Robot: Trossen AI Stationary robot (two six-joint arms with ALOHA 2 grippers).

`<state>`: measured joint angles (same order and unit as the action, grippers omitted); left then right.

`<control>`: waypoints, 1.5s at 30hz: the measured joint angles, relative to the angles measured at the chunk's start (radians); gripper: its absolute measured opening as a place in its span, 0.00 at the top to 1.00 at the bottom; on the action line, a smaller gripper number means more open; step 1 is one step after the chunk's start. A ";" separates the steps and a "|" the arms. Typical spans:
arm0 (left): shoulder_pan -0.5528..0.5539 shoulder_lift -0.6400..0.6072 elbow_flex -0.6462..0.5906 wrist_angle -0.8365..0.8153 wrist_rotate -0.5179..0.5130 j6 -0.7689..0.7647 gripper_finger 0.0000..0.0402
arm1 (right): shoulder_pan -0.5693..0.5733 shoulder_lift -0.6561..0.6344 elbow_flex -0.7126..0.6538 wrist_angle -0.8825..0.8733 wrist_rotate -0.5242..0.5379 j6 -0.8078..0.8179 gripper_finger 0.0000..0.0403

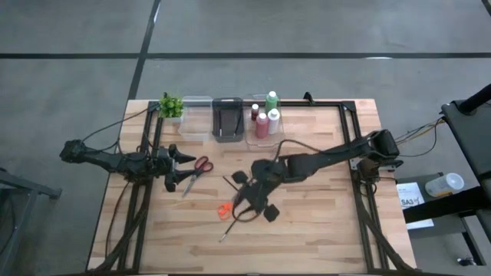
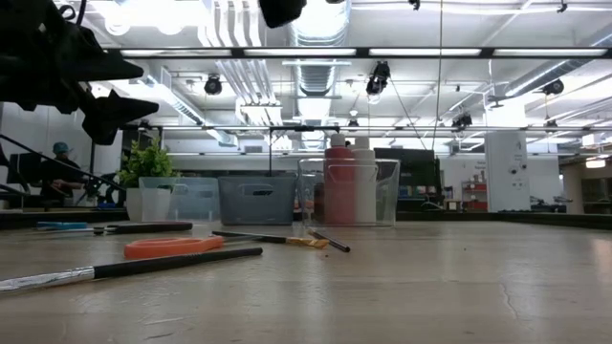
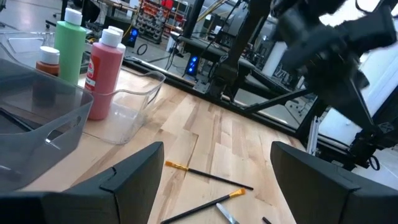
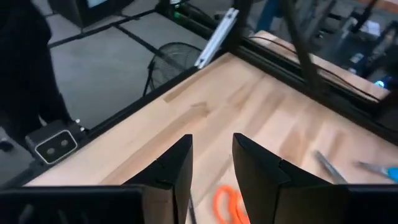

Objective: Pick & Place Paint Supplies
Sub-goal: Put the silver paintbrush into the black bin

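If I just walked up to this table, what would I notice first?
Probably the two dark robot arms reaching over the pale wooden table: the open left gripper beside the red-handled scissors, the right gripper mid-table above a small orange tool. Next, the back edge, where a red paint bottle and a green paint bottle stand in a clear plastic bin.

A dark-handled brush [image 2: 143,267] with a silver ferrule lies nearest on the wooden table [image 2: 430,287], and an orange tool [image 2: 174,247] lies just behind it. Farther back two thin brushes [image 2: 277,238] lie at an angle to each other. Along the far edge stand a potted plant [image 2: 148,182], a grey bin [image 2: 256,200], and a clear bin [image 2: 350,191] holding a red bottle [image 2: 339,187] and a white bottle [image 2: 363,186].
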<state>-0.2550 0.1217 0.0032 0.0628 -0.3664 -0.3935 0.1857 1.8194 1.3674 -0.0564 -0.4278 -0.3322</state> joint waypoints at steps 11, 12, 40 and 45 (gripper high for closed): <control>0.000 0.013 0.000 0.000 0.002 0.000 0.25 | 0.059 0.191 0.011 0.085 0.089 0.169 0.73; 0.000 0.012 0.000 0.000 0.002 0.000 0.25 | 0.061 0.211 0.017 0.092 0.090 0.175 0.73; 0.000 0.053 0.000 0.000 0.000 0.000 0.25 | 0.065 0.426 0.095 0.060 0.087 0.078 0.73; 0.000 0.052 0.000 0.000 0.000 0.000 0.25 | 0.065 0.426 0.089 0.023 0.090 0.078 0.73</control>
<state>-0.2554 0.1741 0.0032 0.0628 -0.3660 -0.3936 0.2504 2.2452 1.4569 -0.0337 -0.3375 -0.2545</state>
